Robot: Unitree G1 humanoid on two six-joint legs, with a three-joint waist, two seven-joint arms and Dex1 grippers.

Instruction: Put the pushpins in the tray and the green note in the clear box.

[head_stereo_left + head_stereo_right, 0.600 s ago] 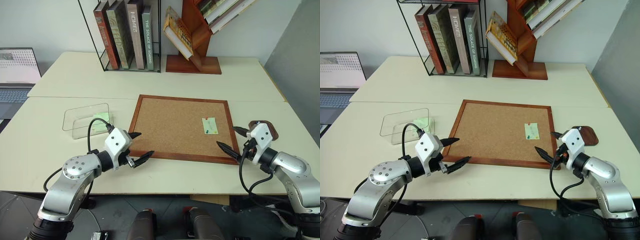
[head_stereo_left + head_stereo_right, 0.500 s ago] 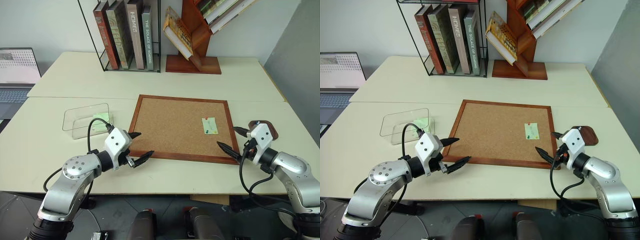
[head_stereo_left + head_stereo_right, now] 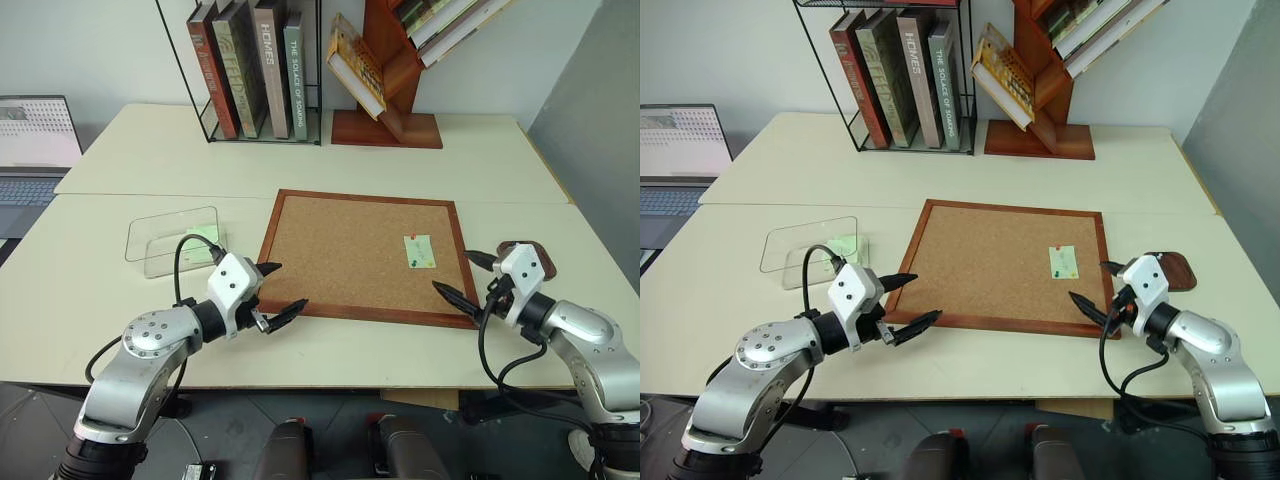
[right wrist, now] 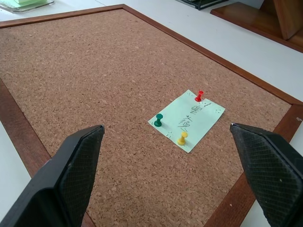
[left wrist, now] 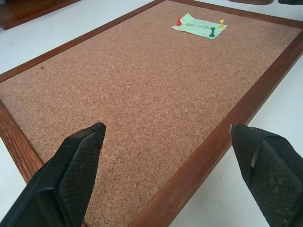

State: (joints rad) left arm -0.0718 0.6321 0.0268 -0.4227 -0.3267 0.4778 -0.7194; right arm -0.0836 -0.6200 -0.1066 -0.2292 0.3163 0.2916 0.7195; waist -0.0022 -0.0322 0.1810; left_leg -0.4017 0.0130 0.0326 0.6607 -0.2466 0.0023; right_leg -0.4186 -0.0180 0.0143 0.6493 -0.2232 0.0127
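- While all three pushpins [image 4: 182,137] (red, green and yellow heads) stand in the small pale green square paper note [image 4: 187,119], no part of the task is done; the note is pinned flat near the right edge of the large wood-framed corkboard [image 3: 340,250]
- Small dark reddish-brown wooden tray [image 3: 1175,270]: on the cream table [image 3: 150,150] just beside the corkboard's right edge, partly hidden, contents not visible
- Shallow transparent plastic rectangular box [image 3: 170,238]: well apart from the note, off the corkboard's left edge; a pale green pad already lies in it
- Left gripper [image 3: 282,292]: black fingers spread wide and empty, hovering at the corkboard's front left corner
- Right gripper [image 3: 462,276]: fingers likewise wide apart, holding nothing, poised at the front right corner, near the note
- Remaining, as judged: pull the three pins, drop them in the tray, carry the note to the box
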